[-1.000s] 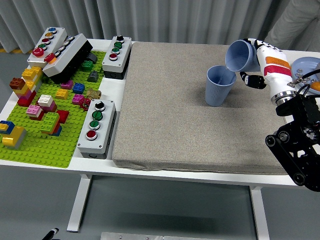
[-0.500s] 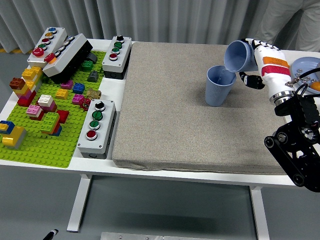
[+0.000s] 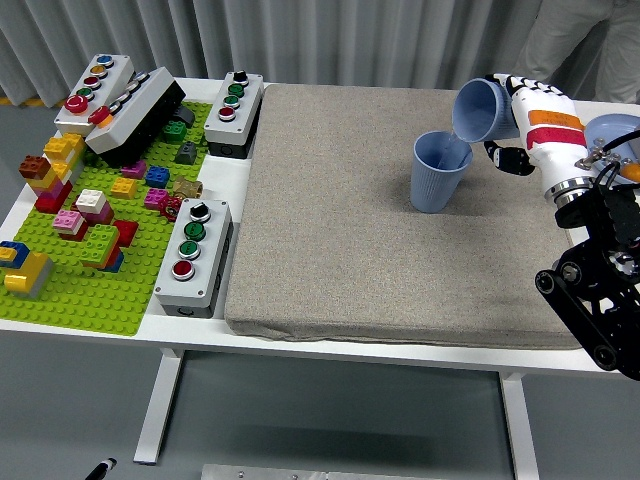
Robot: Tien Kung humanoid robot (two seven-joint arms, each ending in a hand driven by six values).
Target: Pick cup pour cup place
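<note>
Here, at upper right of the frame: right hand (image 3: 515,125) clasping a tilted blue cup (image 3: 484,110), mouth down-left over 1 upright blue cup (image 3: 438,172) on the grey mat (image 3: 390,220). Clear liquid pouring in a thin stream. Open mat left and below.

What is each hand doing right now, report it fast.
Left hand: not in view.
Right hand: shut on the tilted blue plastic cup, its mouth over the upright blue ribbed cup.

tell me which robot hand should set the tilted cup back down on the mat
Right. The right robot hand already grips the tilted blue cup above the upright cup on the grey mat. The left arm is not in view.
</note>
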